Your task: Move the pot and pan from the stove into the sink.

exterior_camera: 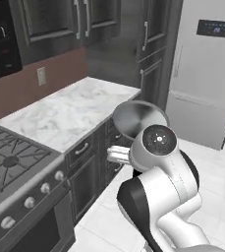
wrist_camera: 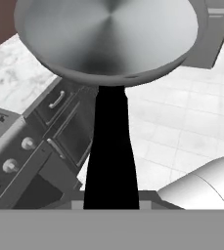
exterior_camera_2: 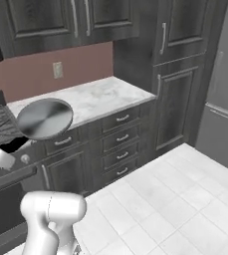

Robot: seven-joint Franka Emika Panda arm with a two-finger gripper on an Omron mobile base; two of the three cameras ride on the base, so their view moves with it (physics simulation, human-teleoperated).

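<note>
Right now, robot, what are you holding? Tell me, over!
Gripper shut on the pan's black handle. Pan held in the air, off the stove, beside the marble counter. Nothing in the way ahead.

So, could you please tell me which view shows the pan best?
The hand view: the pan spreads across its top, bowl facing the camera, with the black handle running down to the bottom edge. The right base view shows the pan's round face smaller, beside the counter. In the left base view the arm partly covers it.

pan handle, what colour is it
Black, against the silver pan; the handle shows best in the hand view.
</note>
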